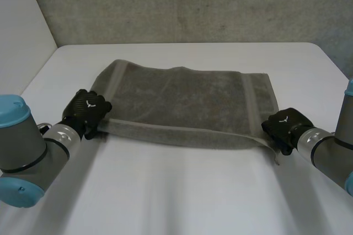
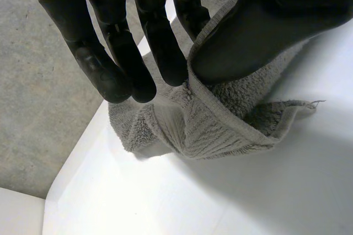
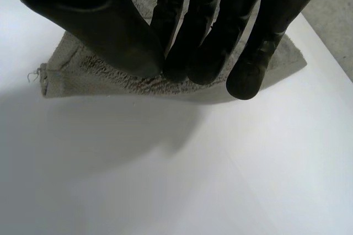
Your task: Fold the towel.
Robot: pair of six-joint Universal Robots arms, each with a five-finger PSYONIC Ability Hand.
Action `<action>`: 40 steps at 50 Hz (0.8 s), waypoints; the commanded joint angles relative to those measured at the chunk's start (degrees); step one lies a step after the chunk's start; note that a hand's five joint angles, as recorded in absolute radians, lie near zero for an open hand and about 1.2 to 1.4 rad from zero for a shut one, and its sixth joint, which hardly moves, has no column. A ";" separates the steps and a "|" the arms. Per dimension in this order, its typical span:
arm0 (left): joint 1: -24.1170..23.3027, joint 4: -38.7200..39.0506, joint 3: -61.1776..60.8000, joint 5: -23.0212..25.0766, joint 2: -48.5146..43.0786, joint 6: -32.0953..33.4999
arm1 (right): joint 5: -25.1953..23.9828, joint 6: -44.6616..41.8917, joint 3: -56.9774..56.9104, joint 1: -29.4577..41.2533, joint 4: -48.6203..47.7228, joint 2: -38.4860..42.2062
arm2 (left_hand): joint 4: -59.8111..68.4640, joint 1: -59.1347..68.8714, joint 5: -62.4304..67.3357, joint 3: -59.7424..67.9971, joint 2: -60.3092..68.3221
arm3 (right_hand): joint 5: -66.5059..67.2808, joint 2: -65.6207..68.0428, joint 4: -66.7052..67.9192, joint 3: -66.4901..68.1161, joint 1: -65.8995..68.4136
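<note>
Towel: you have the towel [image 1: 182, 102] spread on the table [image 1: 182, 196]. Its long axis runs across from one arm to the other. Its far edge lies flat and its near edge is raised a little.
Left hand: your left hand [image 1: 88, 111] is at the towel's near left corner. Its wrist view shows the thumb and fingers pinching the bunched corner between them.
Right hand: your right hand [image 1: 284, 124] is at the towel's near right corner, with thumb and fingers closed over the cloth.
Key relation: the two hands sit at the ends of the towel's near long edge, and the rest of the towel lies beyond them, toward its far edge.
Next move, by my judgement: carry both corners over the towel to its far edge, level with each other, so the crease runs along the long axis.
Risk: if either corner slips, you will likely get a skewed fold.
</note>
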 commanded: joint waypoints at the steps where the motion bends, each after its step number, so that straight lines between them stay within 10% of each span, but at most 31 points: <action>1: -0.08 0.07 0.12 0.01 -1.02 -0.01 | -2.28 1.99 0.56 -0.14 -1.55 -1.55 | -7.43 -2.10 -17.82 -8.64 -7.17 | 2.43 2.88 3.02 2.89 3.07; 9: -0.08 0.07 0.38 -0.17 -1.90 -0.01 | -5.01 6.65 0.73 -0.66 -0.76 -2.52 | -7.43 -2.10 -17.82 -8.64 -7.17 | 2.43 2.88 3.02 2.89 3.07; 11: -0.08 -0.02 0.30 -0.17 -1.99 -0.01 | -5.80 8.05 1.17 -0.75 -0.06 -3.13 | -7.43 -2.10 -17.82 -8.64 -7.17 | -38.25 -37.81 -37.66 -37.80 -37.62; 13: -0.17 -0.02 0.29 -0.25 -1.90 -0.01 | -5.89 8.93 1.61 -0.84 -0.06 -4.09 | -7.43 -2.10 -17.82 -8.64 -7.17 | -49.88 -49.43 -49.28 -49.42 -49.24; 22: -0.26 -0.02 0.21 -0.26 -1.82 -0.01 | -7.11 14.99 6.17 -0.75 -1.20 -9.64 | -8.75 -3.42 -19.14 -9.96 -8.49 | -63.76 -63.32 -63.17 -63.31 -63.13; 34: -0.26 -0.02 0.21 -0.26 -1.90 -0.01 | -6.68 15.97 6.97 -0.22 -7.97 -3.84 | -8.58 -3.26 -18.98 -9.79 -8.32 | -63.78 -63.34 -63.19 -63.33 -63.15; 40: -0.17 0.07 0.38 -0.17 -1.90 -0.01 | -5.01 15.53 4.78 -0.84 -8.59 0.38 | -8.75 -3.43 -19.14 -9.96 -8.49 | -43.26 -42.82 -42.67 -42.81 -42.63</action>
